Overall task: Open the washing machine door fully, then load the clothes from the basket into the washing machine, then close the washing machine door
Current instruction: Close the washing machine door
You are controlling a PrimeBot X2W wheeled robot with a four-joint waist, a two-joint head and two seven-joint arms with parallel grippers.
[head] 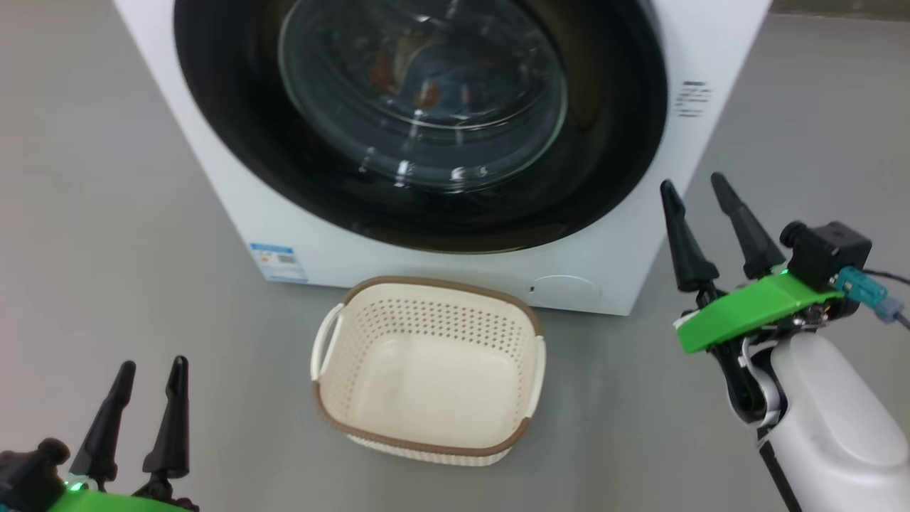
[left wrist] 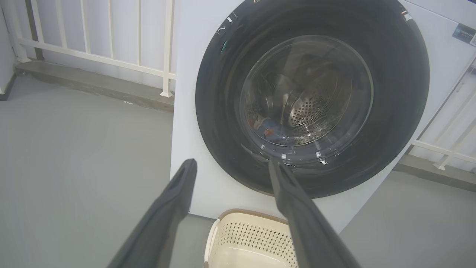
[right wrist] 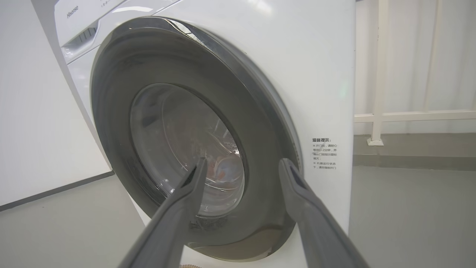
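Grey floor [head: 85,213] runs under everything in front of you, with a white railing [left wrist: 111,61] along the wall behind. The washing machine [head: 320,252] stands on it facing you, and its door [head: 242,128] sits flush against the white front, black rim all round the glass. Through that glass you can make out the clothes [head: 419,78] lying low in the drum, blue fabric with orange patches. The basket [head: 426,288] rests on the floor just in front of the machine, below the door, and its pale bottom shows bare. A blue label [head: 277,263] and a round cover [head: 566,288] sit low on the front panel. Your left tool [head: 153,363] hangs at the lower left, well apart from the basket and the machine, its two fingers spread with nothing between them. Your right tool [head: 692,181] is up beside the machine's right front corner, near the door's rim but not touching it, fingers likewise parted and holding nothing. From the right wrist, those fingers point at the lower part of the door.
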